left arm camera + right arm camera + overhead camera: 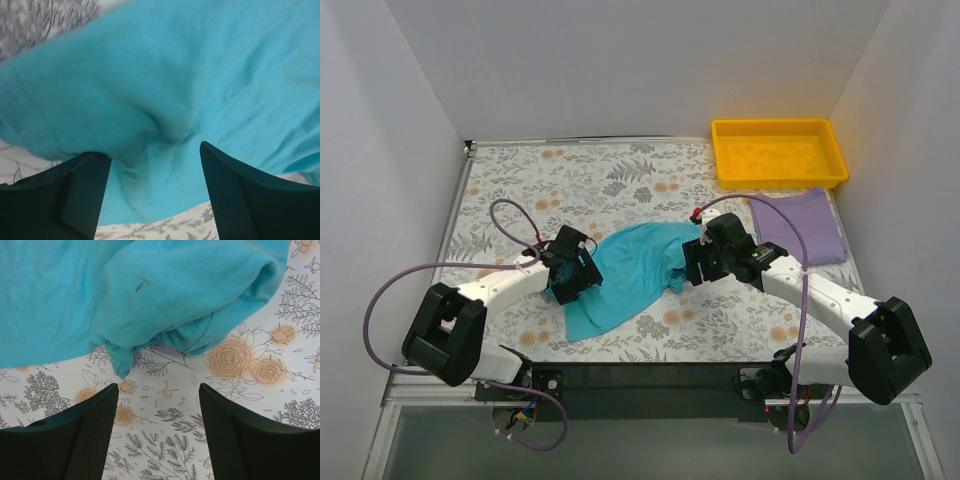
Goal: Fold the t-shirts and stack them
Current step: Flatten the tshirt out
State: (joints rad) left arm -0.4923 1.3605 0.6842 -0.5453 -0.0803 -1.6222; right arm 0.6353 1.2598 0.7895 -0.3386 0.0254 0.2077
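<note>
1. The teal t-shirt (630,272) lies crumpled and only loosely doubled over at the middle of the flower-print table (570,180), between the two arms.
2. The lavender t-shirt (798,228) lies flat in a neat rectangle at the right edge of the table, just in front of the yellow tray (780,181).
3. The left gripper (155,152) is at the teal shirt's left side. Its jaws stand part-way apart astride a soft pucker of cloth, and the left wrist view shows no clamp on it.
4. The right gripper (157,387) hovers over bare print just short of the shirt's rolled right edge. Its jaws are apart with nothing between them.
5. Handling, as a judgement: the cloth is light, limp and quick to bunch, so it will sag and drag unless lifted from two points at once. The stitched hem or a sleeve edge looks the surest hold, pinched through a single layer.
6. The count is two t-shirts, one teal and one lavender, plus one tray and two grippers.
</note>
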